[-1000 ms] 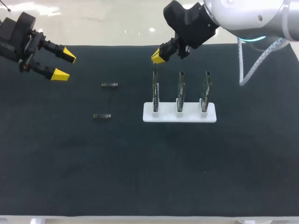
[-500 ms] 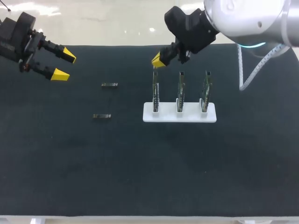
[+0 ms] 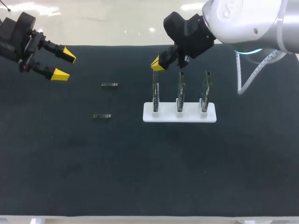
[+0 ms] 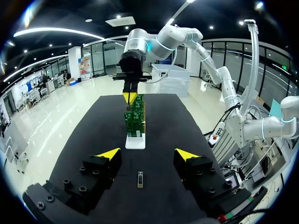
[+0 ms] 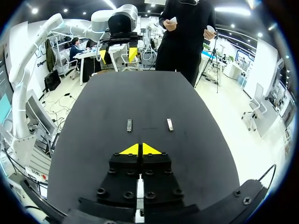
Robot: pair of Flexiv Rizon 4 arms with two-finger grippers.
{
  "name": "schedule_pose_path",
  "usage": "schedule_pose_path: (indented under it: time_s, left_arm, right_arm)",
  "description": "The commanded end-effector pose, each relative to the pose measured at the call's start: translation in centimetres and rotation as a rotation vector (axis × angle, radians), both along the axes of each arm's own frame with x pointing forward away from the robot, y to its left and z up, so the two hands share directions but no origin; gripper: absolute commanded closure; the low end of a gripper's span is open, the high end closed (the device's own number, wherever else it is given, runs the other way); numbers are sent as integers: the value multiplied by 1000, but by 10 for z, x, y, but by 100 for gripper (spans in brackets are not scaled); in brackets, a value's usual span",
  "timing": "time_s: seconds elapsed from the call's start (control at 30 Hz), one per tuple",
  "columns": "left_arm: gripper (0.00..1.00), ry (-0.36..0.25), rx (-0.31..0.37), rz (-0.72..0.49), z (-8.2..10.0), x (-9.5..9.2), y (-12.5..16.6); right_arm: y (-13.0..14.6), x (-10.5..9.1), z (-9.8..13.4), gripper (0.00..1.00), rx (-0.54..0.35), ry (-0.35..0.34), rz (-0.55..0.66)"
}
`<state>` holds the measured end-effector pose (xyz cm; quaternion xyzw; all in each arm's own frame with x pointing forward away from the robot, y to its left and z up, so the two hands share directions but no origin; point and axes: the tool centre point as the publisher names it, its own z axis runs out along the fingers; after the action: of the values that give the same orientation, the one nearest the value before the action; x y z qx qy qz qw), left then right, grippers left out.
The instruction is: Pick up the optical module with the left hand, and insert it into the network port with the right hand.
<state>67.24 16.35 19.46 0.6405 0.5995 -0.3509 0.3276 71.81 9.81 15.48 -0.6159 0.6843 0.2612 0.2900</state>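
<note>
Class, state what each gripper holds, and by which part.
Nothing: the left gripper is open and empty; the right gripper is shut, nothing between its tips.

A robotics lab: black-matted table (image 3: 140, 177) bearing circuit boards (image 3: 180, 91) in a white rack (image 3: 180, 116).

We work at a long table (image 3: 149, 219) whose top is covered edge to edge by a matte black mat (image 3: 70, 158), with only a thin pale rim showing on the near side. Past its far end, a glossy cream floor (image 3: 117, 25) mirrors the overhead lamps as soft white patches. In the left wrist view a dark ceiling (image 4: 154, 9) carries a curved strip light (image 4: 60, 33) and small round spots (image 4: 242, 22). Tall glass panes (image 4: 268, 60) line one side of the hall.
</note>
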Motion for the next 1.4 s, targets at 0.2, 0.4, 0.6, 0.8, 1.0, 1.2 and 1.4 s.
schedule_pose_path:
  time_s: [0.2,0.4,0.6,0.8,1.0,1.2,1.4]
  left_arm:
    - [0,-1,2,2,0,-1,-1]
    - [0,-1,2,2,0,-1,-1]
    - [0,-1,2,2,0,-1,-1]
    - [0,-1,2,2,0,-1,-1]
    - [0,-1,2,2,0,-1,-1]
    - [0,-1,2,2,0,-1,-1]
    - [0,-1,2,2,0,-1,-1]
  right_arm:
    - [1,2,-6,100,0,5,2]
    - [2,1,-10,100,-1,6,1]
    - [2,2,-9,100,-8,7,3]
    - [2,0,-15,100,0,9,-1]
    - [3,0,-16,100,0,6,-2]
    - [2,0,9,100,-23,-3,-5]
    - [-4,2,29,100,-27,0,3]
